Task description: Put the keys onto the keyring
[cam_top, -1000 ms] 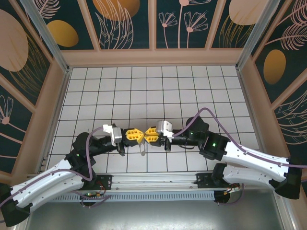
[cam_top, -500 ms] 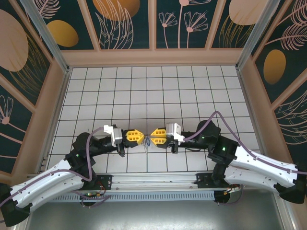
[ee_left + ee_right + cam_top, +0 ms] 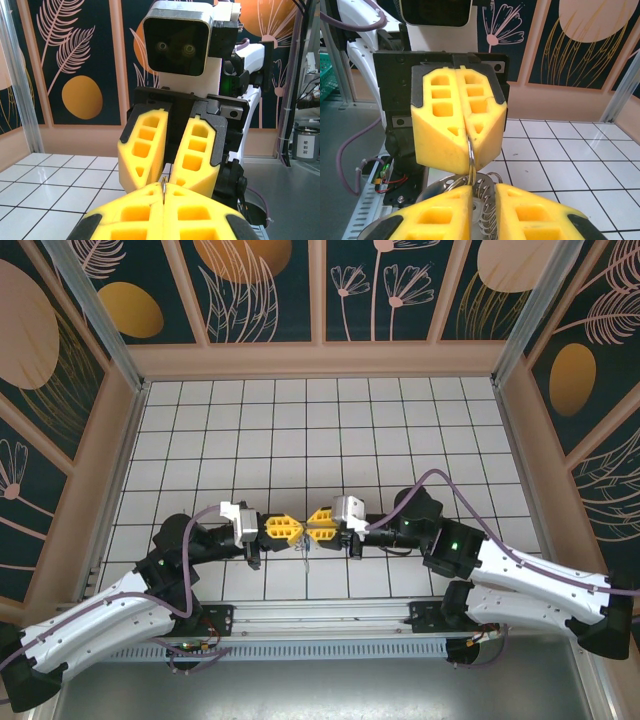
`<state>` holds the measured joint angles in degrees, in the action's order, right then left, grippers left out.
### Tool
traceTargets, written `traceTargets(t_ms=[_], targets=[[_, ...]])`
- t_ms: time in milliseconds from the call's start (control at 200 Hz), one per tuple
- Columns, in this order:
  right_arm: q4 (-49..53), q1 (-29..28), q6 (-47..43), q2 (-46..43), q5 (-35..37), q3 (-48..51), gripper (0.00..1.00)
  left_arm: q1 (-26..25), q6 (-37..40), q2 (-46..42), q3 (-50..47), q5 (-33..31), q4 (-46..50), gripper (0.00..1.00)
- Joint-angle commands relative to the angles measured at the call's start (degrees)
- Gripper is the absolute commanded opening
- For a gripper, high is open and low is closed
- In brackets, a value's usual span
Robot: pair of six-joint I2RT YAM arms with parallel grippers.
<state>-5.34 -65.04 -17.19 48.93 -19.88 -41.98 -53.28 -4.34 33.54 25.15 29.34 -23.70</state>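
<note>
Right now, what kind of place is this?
Probably a robot test booth, not a home: two robot arms bolted at the edge of a white tiled table, with metal posts and walls painted with leaves and flowers around it.

Keyring (image 3: 163, 186) in left end effector (image 3: 163, 197)

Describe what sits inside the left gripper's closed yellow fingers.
The keyring is pinched by its thin wire in the left gripper; its coiled chain part hangs just below. The pads cover how deep the wire goes in.
</note>
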Motion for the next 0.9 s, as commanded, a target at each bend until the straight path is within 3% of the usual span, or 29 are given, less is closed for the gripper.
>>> traceTargets(t_ms=[0, 360, 500, 530, 721, 896], targets=[[-2.22, -0.09, -0.17, 0.07, -1.92, -0.96, 0.20, -0.14, 0.46, -0.14, 1.92, 0.76, -1.21, 0.00], [-3.51, 0.25, -0.44, 1.14, -2.85, -0.83, 0.21, -0.13, 1.15, 1.08, 2.62, 0.18, 0.20, 0.00], [-3.41, 0.65, -0.54, 1.74, -1.87, -1.39, 0.00, -0.15, 1.35, 1.27, 3.10, 0.04, 1.47, 0.00], [-2.85, 0.70, -0.76, 1.90, -1.20, -1.74, 0.00, -0.14, 1.60, 1.27, 3.42, -0.14, 2.45, 0.00], [5.30, 0.66, -3.20, 3.01, 2.89, -5.84, 0.00, -0.09, 7.00, 1.57, 9.58, -5.24, 19.45, 0.00], [14.70, 0.52, -6.32, 7.16, 5.87, -11.96, 0.00, -0.09, 13.27, 4.22, 15.85, -11.09, 35.09, 0.09]])
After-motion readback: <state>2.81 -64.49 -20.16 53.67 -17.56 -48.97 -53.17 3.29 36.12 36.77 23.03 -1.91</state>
